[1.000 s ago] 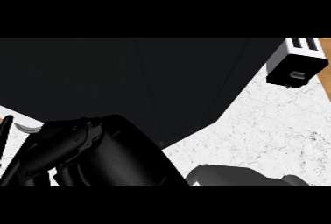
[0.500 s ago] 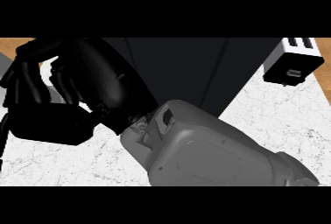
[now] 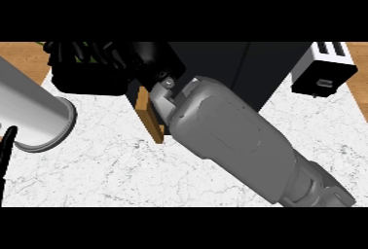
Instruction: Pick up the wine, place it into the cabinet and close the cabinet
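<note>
One right hand (image 3: 90, 73) at black cabinet's (image 3: 215, 63) left edge | hold: cannot tell | toaster (image 3: 323, 73) well apart, far right

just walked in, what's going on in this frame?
The right forearm crosses the white counter diagonally, with the right hand at the far left beside the black cabinet. Its fingers are curled, with green glimpses among them, probably the wine, which is mostly hidden. A wooden edge, apparently the open cabinet door, shows by the wrist. A toaster sits far right.
</note>
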Controlling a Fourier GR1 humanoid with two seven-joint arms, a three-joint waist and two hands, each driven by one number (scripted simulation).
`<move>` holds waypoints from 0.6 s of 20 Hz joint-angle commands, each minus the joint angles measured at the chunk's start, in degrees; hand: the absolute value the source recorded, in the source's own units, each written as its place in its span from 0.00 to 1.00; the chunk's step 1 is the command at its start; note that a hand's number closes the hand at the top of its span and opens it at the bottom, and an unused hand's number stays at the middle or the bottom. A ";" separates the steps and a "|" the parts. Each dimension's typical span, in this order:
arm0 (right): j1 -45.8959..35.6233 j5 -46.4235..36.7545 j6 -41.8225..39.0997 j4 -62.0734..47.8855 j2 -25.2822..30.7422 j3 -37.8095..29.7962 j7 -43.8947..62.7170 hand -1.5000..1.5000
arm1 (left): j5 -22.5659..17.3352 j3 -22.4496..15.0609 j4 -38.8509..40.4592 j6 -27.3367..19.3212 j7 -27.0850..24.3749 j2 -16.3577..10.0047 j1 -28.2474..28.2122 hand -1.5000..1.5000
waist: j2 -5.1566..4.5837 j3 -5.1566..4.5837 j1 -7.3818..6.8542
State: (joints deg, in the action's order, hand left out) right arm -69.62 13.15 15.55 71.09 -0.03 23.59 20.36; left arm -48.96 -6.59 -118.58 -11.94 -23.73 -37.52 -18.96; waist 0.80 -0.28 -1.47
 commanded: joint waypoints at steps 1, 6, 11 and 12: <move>-1.51 1.58 -5.12 -10.12 4.33 -7.07 -5.27 1.00 | -0.99 1.47 0.60 1.45 1.38 -0.43 1.17 0.00 | -1.45 0.23 -0.22; 0.38 -1.92 -5.26 -13.94 4.74 -5.46 -9.98 1.00 | 1.71 -0.46 2.24 1.10 0.62 1.08 2.16 0.00 | -1.63 0.19 0.16; -0.53 -2.56 -6.86 -15.27 7.37 -6.70 -11.41 1.00 | 0.93 0.77 0.71 1.22 1.80 0.58 2.76 0.00 | -1.56 0.21 -0.13; -0.02 -3.91 -5.22 -15.01 6.12 -5.11 -10.55 1.00 | -0.21 2.72 0.87 0.31 3.51 -0.54 3.48 0.00 | -1.39 0.22 0.11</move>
State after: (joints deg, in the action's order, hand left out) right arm -69.54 11.80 8.46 64.41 1.75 21.91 10.40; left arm -48.21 -5.74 -117.77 -11.29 -21.94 -37.03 -16.74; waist 2.09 -0.76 -2.15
